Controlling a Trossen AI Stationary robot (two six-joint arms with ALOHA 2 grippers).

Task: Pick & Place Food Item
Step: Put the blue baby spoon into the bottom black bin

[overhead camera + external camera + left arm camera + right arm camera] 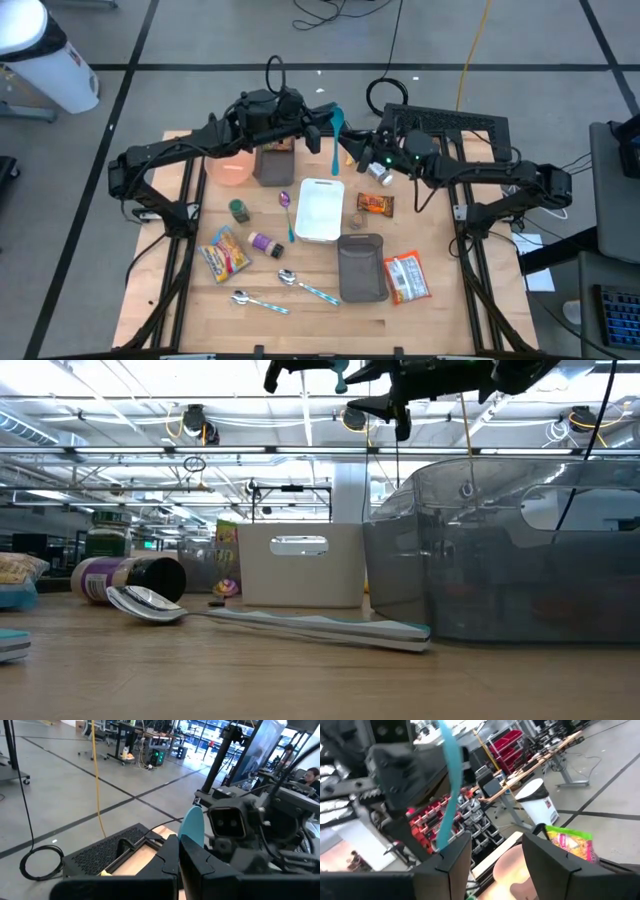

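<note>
- My left tool is pressed together on a teal spoon, held high above the desk, long axis nearly upright.
- My right tool is spread, empty, just beside the spoon.
- Snack bar lies on the desk near the white tray, nearer the right arm.

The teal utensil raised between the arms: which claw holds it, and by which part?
The left claw is shut on the teal utensil near the bowl end. The right claw stands open beside it, holding nothing.
</note>
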